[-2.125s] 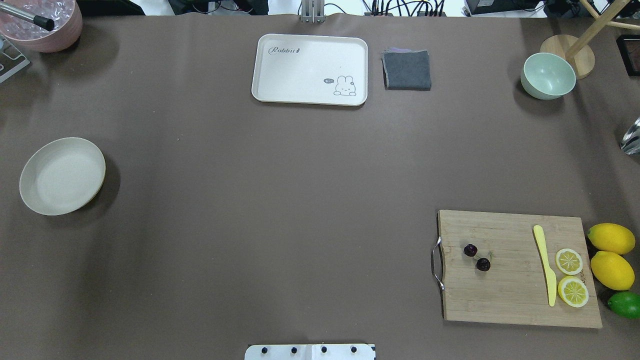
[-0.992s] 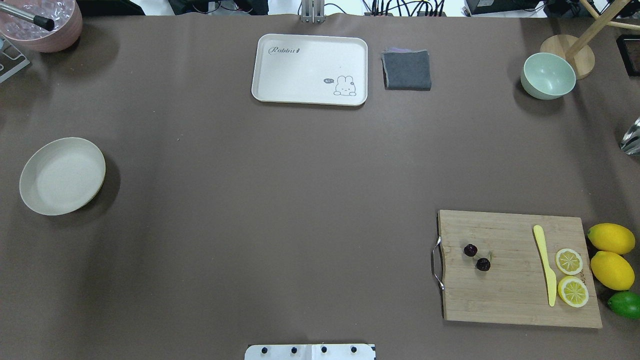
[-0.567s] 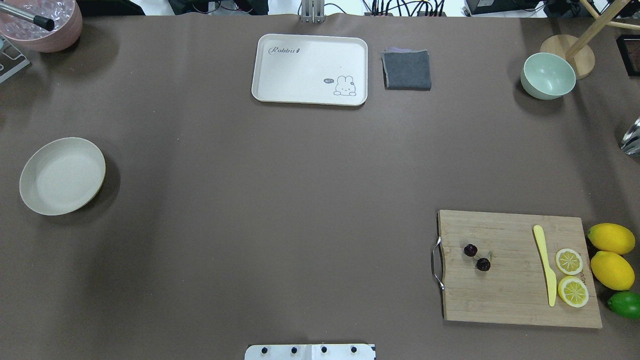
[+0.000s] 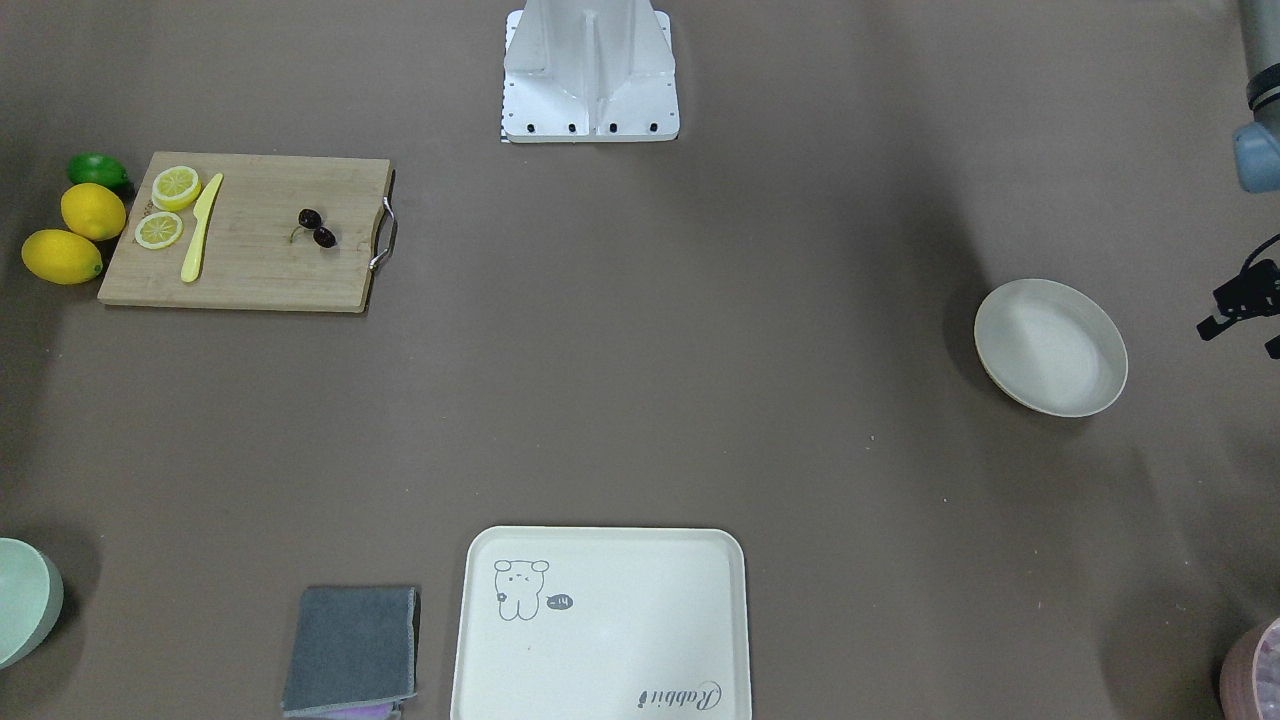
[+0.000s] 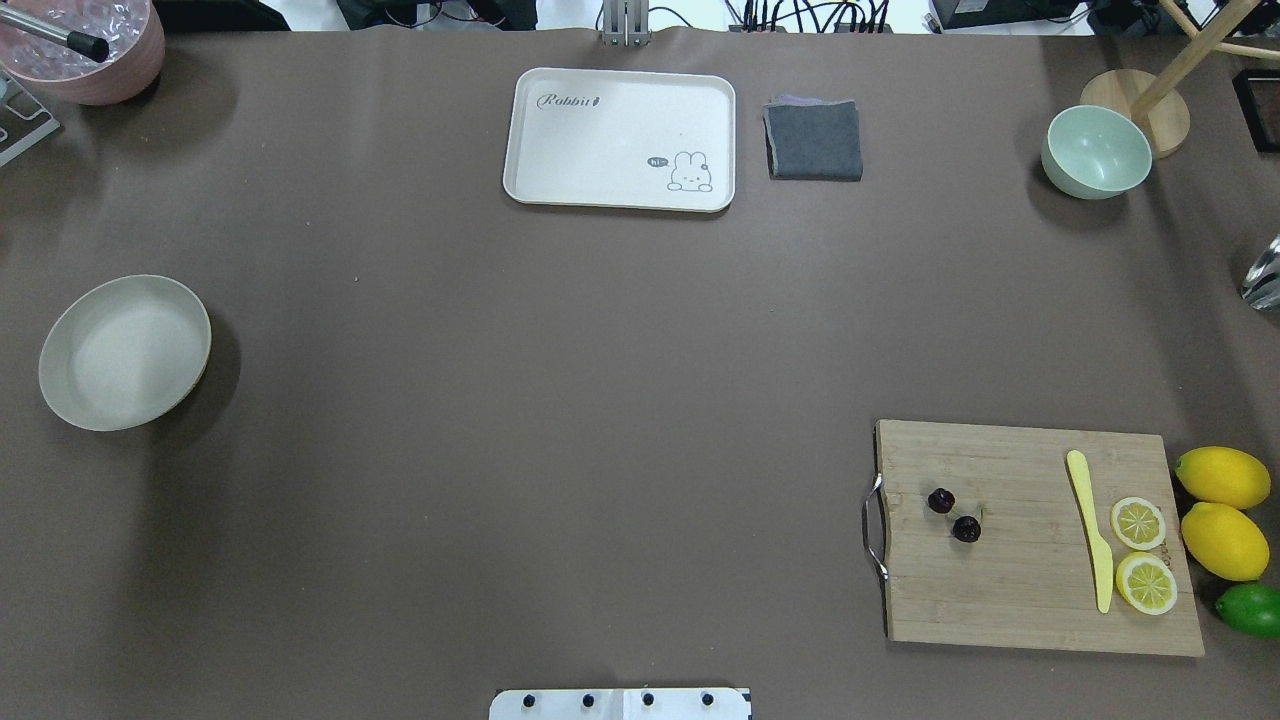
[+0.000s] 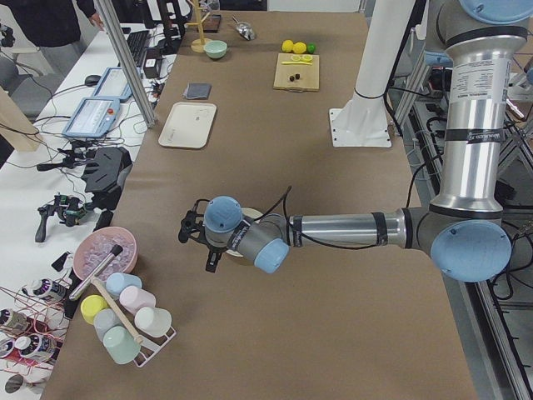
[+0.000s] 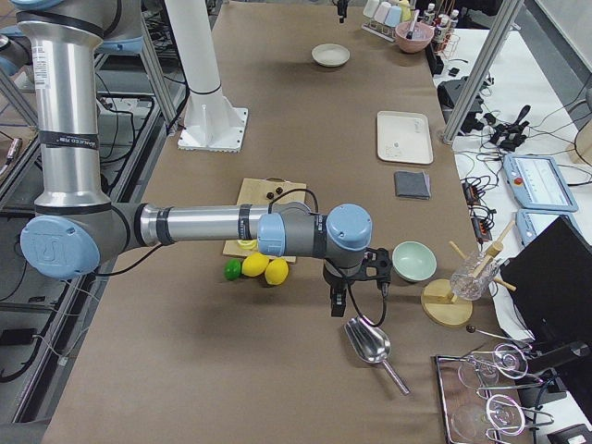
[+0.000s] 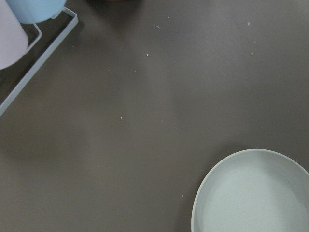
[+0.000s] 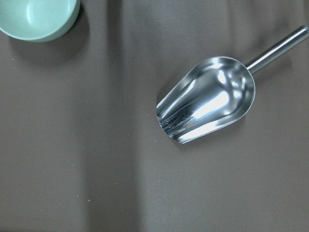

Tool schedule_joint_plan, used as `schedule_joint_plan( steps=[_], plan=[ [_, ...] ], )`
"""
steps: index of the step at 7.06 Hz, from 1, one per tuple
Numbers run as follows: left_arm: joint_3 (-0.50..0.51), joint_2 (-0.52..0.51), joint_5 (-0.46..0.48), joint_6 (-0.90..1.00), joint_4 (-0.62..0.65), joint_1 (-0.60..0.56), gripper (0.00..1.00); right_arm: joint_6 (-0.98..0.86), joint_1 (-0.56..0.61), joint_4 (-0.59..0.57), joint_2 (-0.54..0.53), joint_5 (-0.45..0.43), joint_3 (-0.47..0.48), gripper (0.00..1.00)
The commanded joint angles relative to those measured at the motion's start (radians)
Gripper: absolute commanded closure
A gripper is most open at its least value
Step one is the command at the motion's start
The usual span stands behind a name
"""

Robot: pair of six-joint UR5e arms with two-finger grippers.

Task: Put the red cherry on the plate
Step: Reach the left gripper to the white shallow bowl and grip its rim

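The red cherry (image 5: 966, 529), a dark glossy pair, lies on the left part of the wooden cutting board (image 5: 1020, 590) at the near right; it also shows in the front view (image 4: 324, 237). Far across the table on the left sits the plate (image 5: 125, 352), round, cream-white and bare. My left gripper (image 6: 196, 247) hovers just outside the plate; the left wrist view catches the plate's rim (image 8: 207, 183). Over the table's right part, my right gripper (image 7: 357, 294) hangs over a metal scoop (image 9: 207, 104), far from the cherry. Both grippers are open.
On the board lie a yellow knife (image 5: 1090, 525) and two lemon slices (image 5: 1138, 522); two lemons (image 5: 1222, 477) and a lime (image 5: 1250, 608) sit beside it. At the far edge are a cream tray (image 5: 560, 140), grey cloth (image 5: 814, 140) and green bowl (image 5: 1095, 152). A cup rack (image 6: 125, 321) stands near the left gripper.
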Motion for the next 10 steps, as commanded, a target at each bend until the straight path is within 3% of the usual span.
schedule_joint_plan(
  steps=[1, 5, 6, 7, 8, 10],
  plan=[
    [0.043, -0.009, 0.013, -0.080, -0.058, 0.110, 0.02, 0.001, -0.001, 0.000, 0.001, 0.000, -0.001, 0.00],
    [0.078, -0.009, 0.048, -0.083, -0.058, 0.235, 0.03, 0.002, 0.000, 0.000, -0.002, -0.002, -0.002, 0.00],
    [0.080, -0.008, 0.048, -0.083, -0.058, 0.236, 0.40, 0.002, 0.000, 0.000, -0.002, -0.002, 0.000, 0.00],
    [0.077, 0.000, 0.047, -0.076, -0.058, 0.236, 0.88, 0.002, 0.000, 0.000, -0.002, -0.002, 0.000, 0.00],
    [0.064, 0.005, 0.024, -0.074, -0.058, 0.235, 1.00, 0.002, 0.000, 0.000, -0.002, -0.002, 0.002, 0.00],
    [0.064, 0.002, -0.057, -0.074, -0.046, 0.183, 1.00, 0.002, 0.002, 0.000, -0.006, -0.002, 0.011, 0.00]
  ],
)
